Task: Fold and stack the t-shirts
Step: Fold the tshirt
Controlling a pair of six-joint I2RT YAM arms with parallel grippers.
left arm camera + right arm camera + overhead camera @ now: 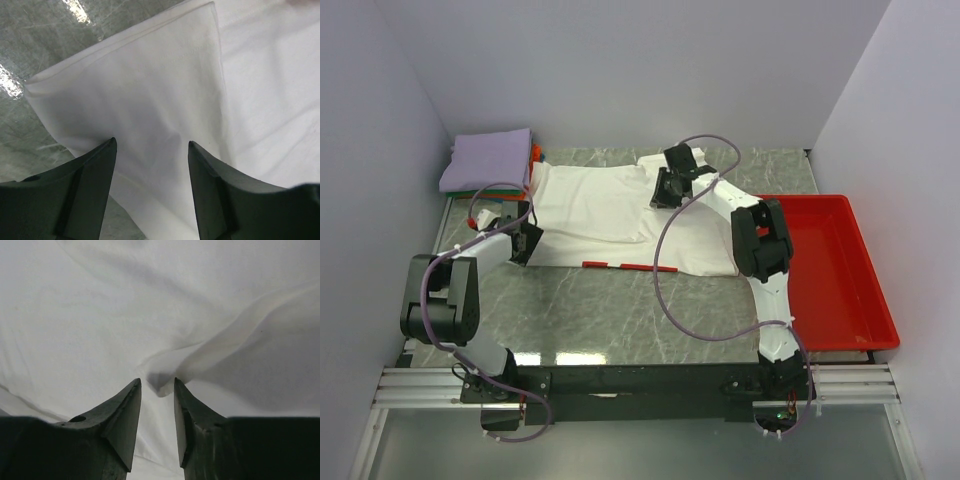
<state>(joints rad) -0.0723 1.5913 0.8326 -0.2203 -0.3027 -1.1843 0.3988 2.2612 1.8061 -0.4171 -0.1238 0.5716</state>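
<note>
So, nearest on the table [620,310], toward its left edge, my left gripper [151,141] hangs with its jaws spread wide over the folded left border of the white t-shirt [590,215]. Nothing is between them, only cloth below. The shirt lies flat across the middle of the table, and a thin red strip [630,266] of its print peeks out along the near hem. Farther in, over the shirt's far half, my right gripper [157,379] is parted narrowly and grasps nothing. A small pucker [200,357] of cloth rises just off its tips, though I cannot tell whether one tip touches it. The red tray [860,300] sits at the right edge. At the far left corner the lavender tee [488,160] tops the folded stack, just beside the shirt's far left corner.

As I judge it, three things could go wrong. If my left jaws close too shallowly, they may take only the top layer, and the fold would peel open when lifted. The pucker, left unsmoothed, would get pressed in as a crease. A pull toward the far left corner could nudge the stack askew.
</note>
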